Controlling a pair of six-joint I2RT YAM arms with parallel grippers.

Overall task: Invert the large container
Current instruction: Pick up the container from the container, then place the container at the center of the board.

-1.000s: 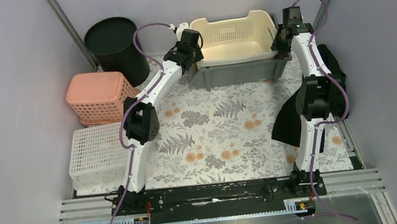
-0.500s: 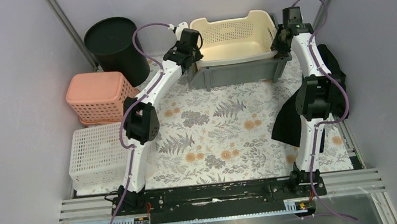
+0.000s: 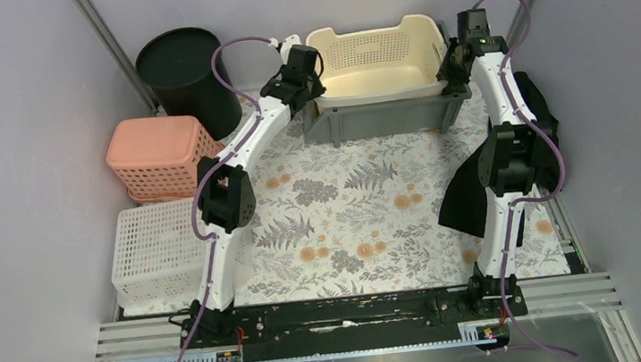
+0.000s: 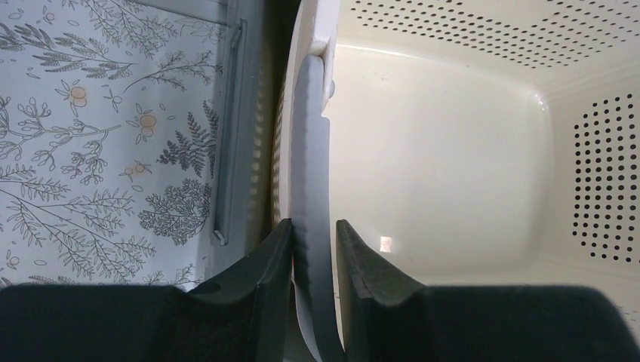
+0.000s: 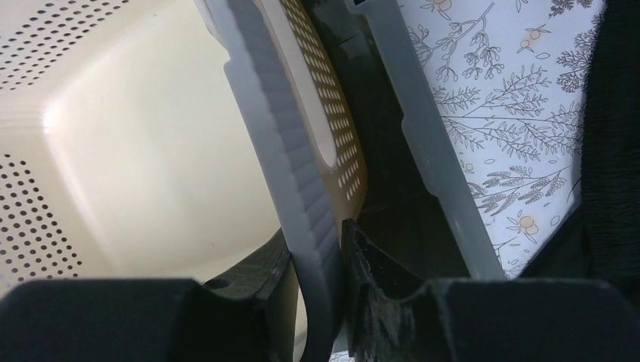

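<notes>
Left claw (image 4: 313, 245) higher; both on one basket (image 3: 376, 60)

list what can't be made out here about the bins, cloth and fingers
Inside of the grey bin: every view, covered by the cream basket.
How deep the basket sits in it: every view, hidden by their walls.
Part of the black cloth: top view, behind the right arm; right wrist view, cut off by the edge.
Part of the left fingers and right fingers: top view, covered by the arms.

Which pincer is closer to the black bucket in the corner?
Left. The left pincer clamps the cream basket's side nearest the black bucket; the right pincer clamps the opposite side.
</notes>
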